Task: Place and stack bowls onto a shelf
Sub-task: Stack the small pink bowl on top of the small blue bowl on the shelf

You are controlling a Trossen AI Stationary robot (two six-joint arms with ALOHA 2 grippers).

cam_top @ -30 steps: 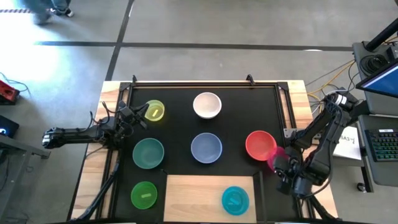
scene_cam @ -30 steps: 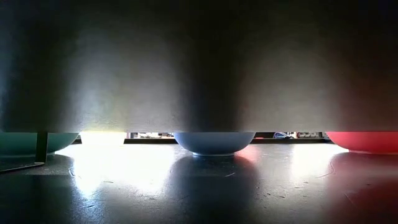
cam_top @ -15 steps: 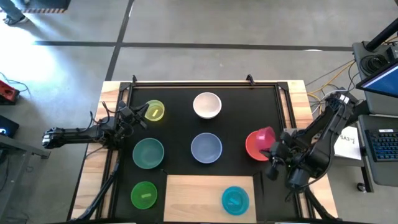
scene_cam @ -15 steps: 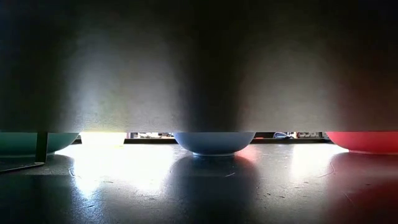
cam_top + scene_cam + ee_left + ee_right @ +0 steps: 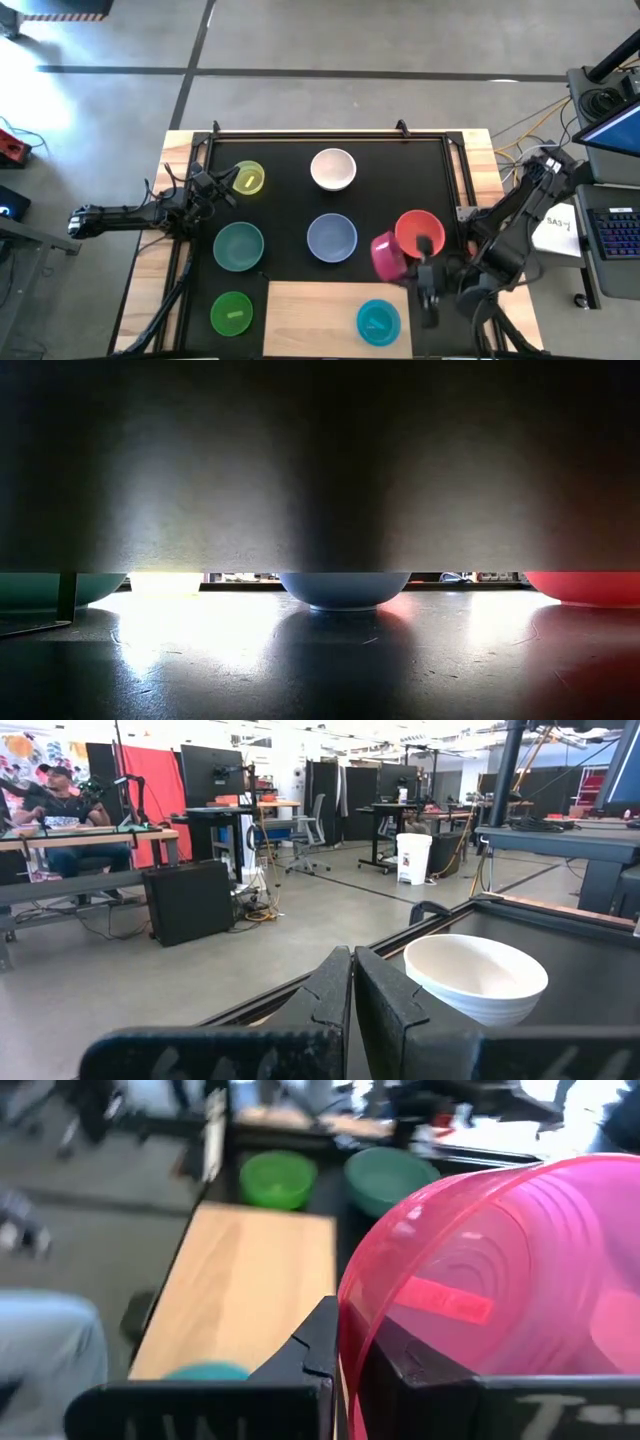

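My right gripper (image 5: 403, 266) is shut on the magenta bowl (image 5: 386, 256) and carries it above the black mat, between the red bowl (image 5: 420, 228) and the pale wood shelf (image 5: 320, 305). The cyan bowl (image 5: 378, 321) sits on the shelf's right part. White (image 5: 333, 168), pale blue (image 5: 331, 237), teal (image 5: 238, 245), yellow (image 5: 247, 178) and green (image 5: 232, 313) bowls rest on the mat. My left gripper (image 5: 207, 186) waits shut beside the yellow bowl; its wrist view shows the fingers (image 5: 352, 990) closed, with the white bowl (image 5: 476, 976) ahead. My right gripper (image 5: 345, 1355) pinches the magenta bowl's rim (image 5: 348, 1315), with one finger (image 5: 318, 1342) outside the wall and the other inside. The bowl is lifted clear and tipped on edge, its hollow and label (image 5: 445, 1300) turned toward the wrist camera.
A raised black frame (image 5: 330, 134) borders the mat (image 5: 380, 190), with wooden table strips at both sides. A desk with a keyboard and cables (image 5: 610, 225) stands right of the table. In the low view a dark panel (image 5: 320, 460) blocks most of the scene above the bowls.
My right gripper has carried the magenta bowl from the red bowl's right side, across it, toward the table's left. It now hangs at the red bowl's near-left side. The gripper turned on the way, and the bowl tipped further onto its edge.
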